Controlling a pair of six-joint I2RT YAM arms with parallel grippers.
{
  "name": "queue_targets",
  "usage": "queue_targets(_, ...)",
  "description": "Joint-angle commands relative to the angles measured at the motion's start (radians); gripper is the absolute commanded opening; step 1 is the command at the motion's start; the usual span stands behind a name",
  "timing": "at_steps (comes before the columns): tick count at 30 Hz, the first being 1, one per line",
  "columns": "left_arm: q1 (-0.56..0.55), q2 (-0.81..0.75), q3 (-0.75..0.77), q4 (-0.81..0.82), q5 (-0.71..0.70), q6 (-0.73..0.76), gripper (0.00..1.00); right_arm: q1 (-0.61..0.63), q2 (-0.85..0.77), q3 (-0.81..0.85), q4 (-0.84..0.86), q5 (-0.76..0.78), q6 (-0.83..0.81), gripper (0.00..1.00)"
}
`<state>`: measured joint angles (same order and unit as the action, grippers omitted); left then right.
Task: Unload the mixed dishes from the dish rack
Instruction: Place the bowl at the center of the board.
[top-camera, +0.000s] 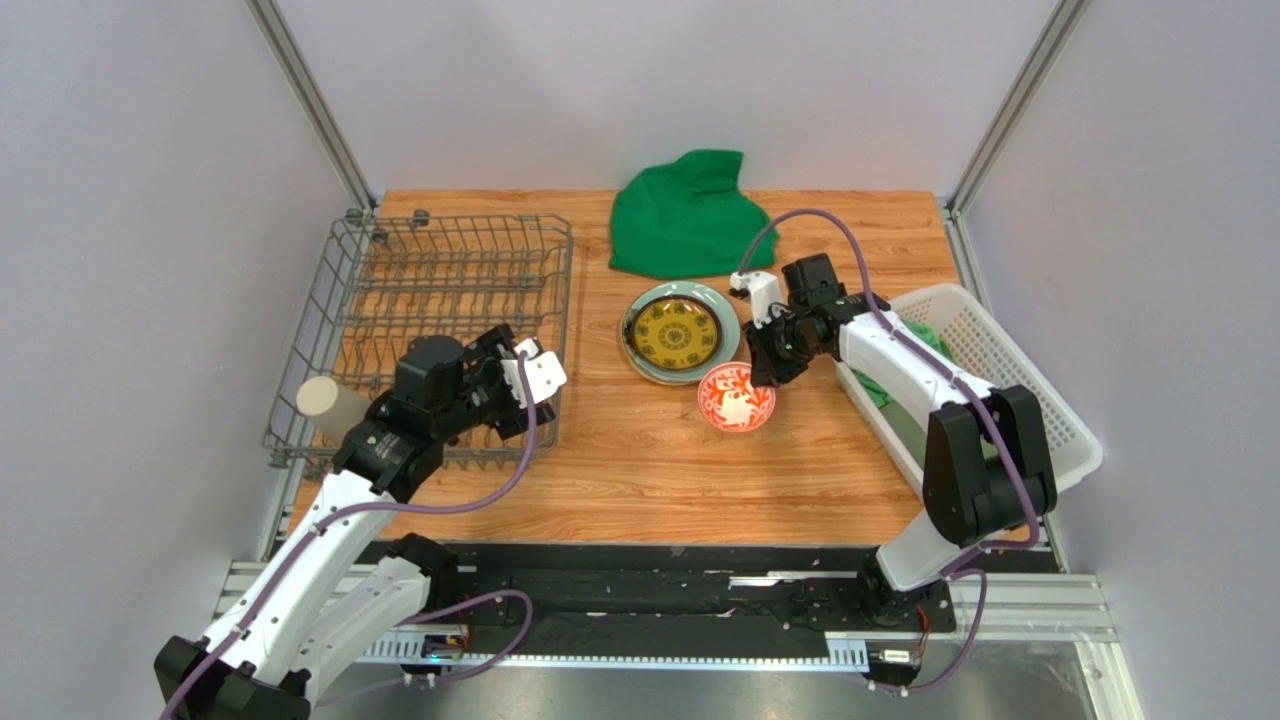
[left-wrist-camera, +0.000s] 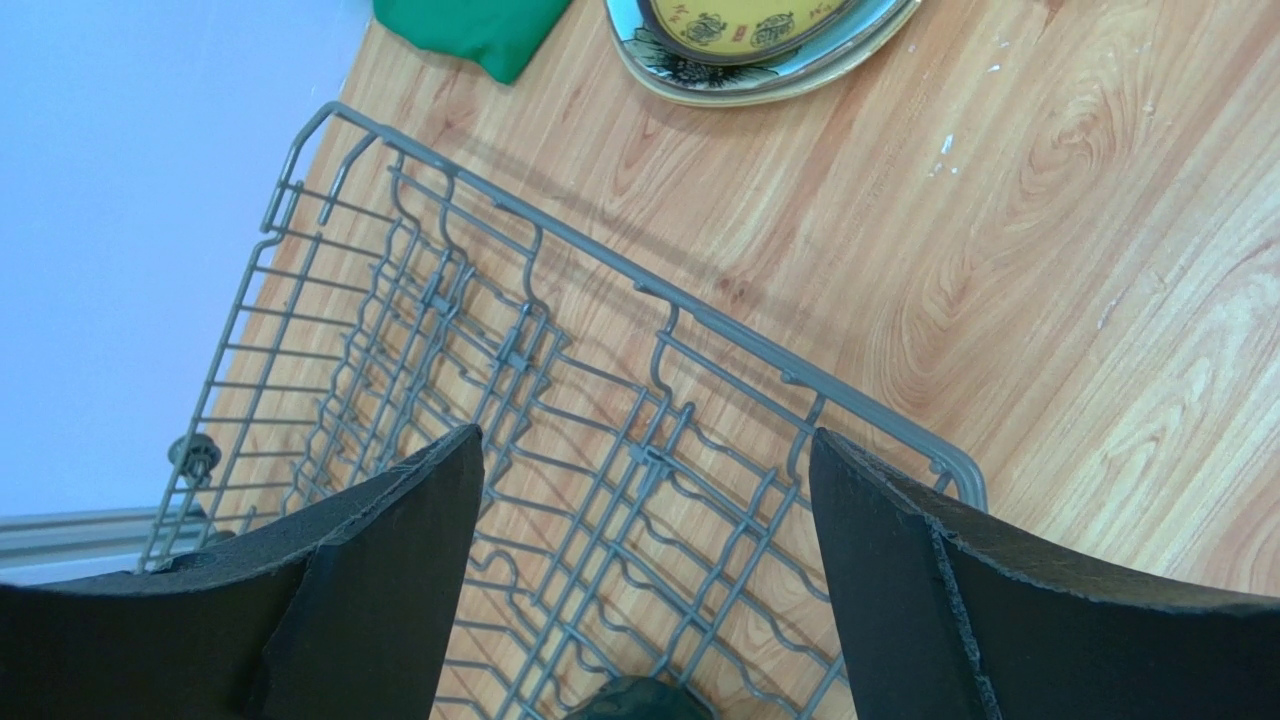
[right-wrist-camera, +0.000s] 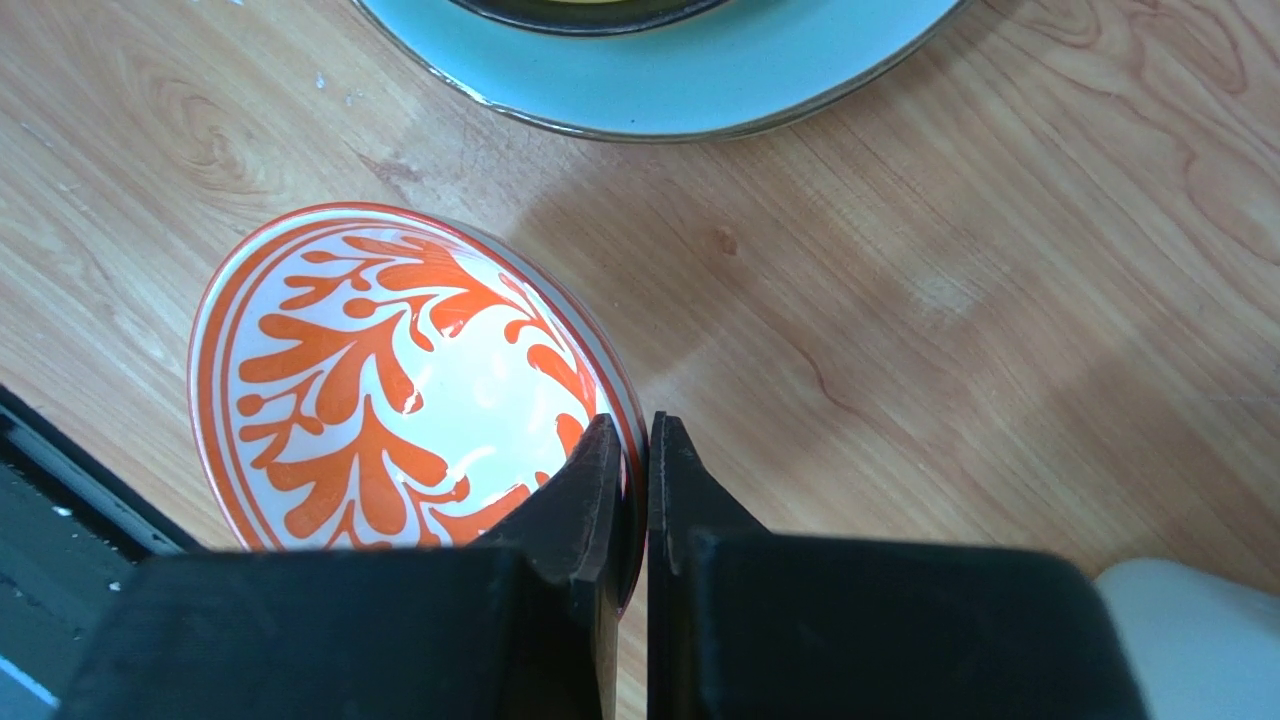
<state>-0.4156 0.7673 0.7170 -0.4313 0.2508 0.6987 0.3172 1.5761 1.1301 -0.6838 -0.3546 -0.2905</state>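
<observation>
In the dish rack (top-camera: 458, 221), beige cup (top-camera: 319, 396)

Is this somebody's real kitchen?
Probably not. It looks like a robot practice booth: plain grey walls box in one wooden table, a left arm and right arm are bolted at its near edge, and a dish rack sits on it.

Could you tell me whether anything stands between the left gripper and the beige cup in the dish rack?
The beige cup sits at the dish rack's left edge; the open left gripper points away from it. Only the arm's own wrist and wire prongs visibly lie between.
</observation>
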Motion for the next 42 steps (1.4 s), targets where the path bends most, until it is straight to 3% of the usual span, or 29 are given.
queue_targets(1,0.009,0.001,0.041,0.046,-0.008,-0.041,0.88,-0.007,0.053,0.008,0.078,-0.04,-0.039,0.0)
queue_targets(42,0.034,-0.026,0.012,0.051,-0.039,-0.031,0.88,-0.033,0.018,-0.066,0.079,-0.124,-0.081,0.0)
